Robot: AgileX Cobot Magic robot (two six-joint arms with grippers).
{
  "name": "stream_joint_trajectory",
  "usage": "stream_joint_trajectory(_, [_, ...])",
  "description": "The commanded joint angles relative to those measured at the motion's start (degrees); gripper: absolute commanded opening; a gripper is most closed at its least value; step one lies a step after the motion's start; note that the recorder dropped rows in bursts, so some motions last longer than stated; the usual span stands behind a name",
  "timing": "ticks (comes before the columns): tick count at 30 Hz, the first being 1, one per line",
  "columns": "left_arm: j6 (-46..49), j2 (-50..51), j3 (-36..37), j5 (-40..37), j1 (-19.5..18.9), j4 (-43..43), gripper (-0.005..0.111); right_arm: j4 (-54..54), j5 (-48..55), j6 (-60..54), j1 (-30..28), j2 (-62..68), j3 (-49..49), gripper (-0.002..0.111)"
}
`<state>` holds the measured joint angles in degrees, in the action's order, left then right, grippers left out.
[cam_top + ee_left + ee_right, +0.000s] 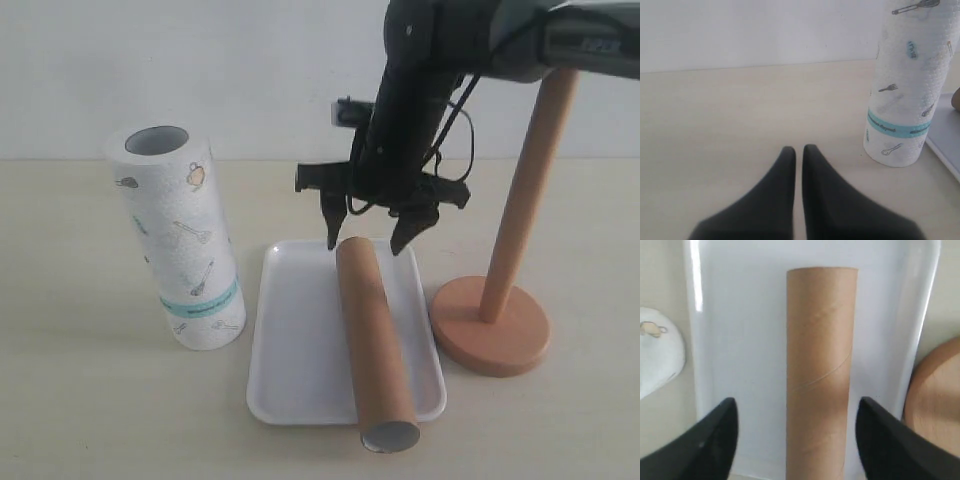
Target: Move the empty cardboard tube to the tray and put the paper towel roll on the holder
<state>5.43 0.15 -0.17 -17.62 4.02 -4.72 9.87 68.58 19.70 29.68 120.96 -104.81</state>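
The empty cardboard tube (375, 340) lies lengthwise in the white tray (290, 340), its near open end sticking out past the tray's front rim. My right gripper (368, 240) hangs open just above the tube's far end, one finger on each side and neither touching it. From the right wrist, the tube (819, 370) runs between the spread fingers over the tray (740, 340). The paper towel roll (178, 238) stands upright left of the tray. Right of the tray stands the wooden holder (495, 320), its pole bare. My left gripper (799, 150) is shut and empty, well above the table near the roll (905, 90).
The right arm reaches down from the upper right, crossing in front of the holder's pole (530, 190). A white wall runs behind the beige table (80, 400). The tray's corner (945, 145) shows at the edge of the left wrist view.
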Motion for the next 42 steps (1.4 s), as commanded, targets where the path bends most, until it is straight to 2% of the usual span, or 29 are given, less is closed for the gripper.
stream_joint_trajectory(1, [0.2,-0.2,0.2,0.0,-0.1,-0.4,0.004,-1.2,0.8,-1.3,-0.5,-5.2,-0.7,0.025])
stream_joint_trajectory(2, [0.2,-0.2,0.2,0.0,-0.1,-0.4,0.004,-1.2,0.7,-2.3,-0.5,-6.2,-0.7,0.008])
stream_joint_trajectory(3, [0.2,-0.2,0.2,0.0,-0.1,-0.4,0.004,-1.2,0.7,-2.8,-0.5,-7.1,-0.7,0.001])
stream_joint_trajectory(11, [0.2,-0.2,0.2,0.0,-0.1,-0.4,0.004,-4.2,1.3,-6.6,1.6,-13.7,-0.7,0.001])
stream_joint_trajectory(15, [0.2,-0.2,0.2,0.0,-0.1,-0.4,0.004,-10.3,0.2,-5.7,6.8,-18.8,-0.7,0.001])
stream_joint_trajectory(21, [0.2,-0.2,0.2,0.0,-0.1,-0.4,0.004,-27.6,1.4,3.2,16.3,-27.3,-0.7,0.001])
stream_joint_trajectory(24, [0.2,-0.2,0.2,0.0,-0.1,-0.4,0.004,-31.9,1.4,3.9,19.4,-31.9,1.7,0.001])
stream_joint_trajectory(28, [0.2,-0.2,0.2,0.0,-0.1,-0.4,0.004,-35.9,-0.2,6.6,22.2,-41.8,11.1,0.001])
stream_joint_trajectory(30, [0.2,-0.2,0.2,0.0,-0.1,-0.4,0.004,-38.0,-3.8,8.9,22.9,-49.8,20.4,0.001])
stream_joint_trajectory(33, [0.2,-0.2,0.2,0.0,-0.1,-0.4,0.004,-41.2,-15.5,8.9,22.9,-66.1,38.8,0.001])
stream_joint_trajectory(37, [0.2,-0.2,0.2,0.0,-0.1,-0.4,0.004,-47.9,-29.7,8.9,22.9,-83.1,56.6,0.001])
stream_joint_trajectory(39, [0.2,-0.2,0.2,0.0,-0.1,-0.4,0.004,-47.1,-29.6,9.0,22.9,-89.2,61.6,0.001])
stream_joint_trajectory(42, [0.2,-0.2,0.2,0.0,-0.1,-0.4,0.004,-46.2,-28.3,9.6,22.9,-96.1,63.6,0.001])
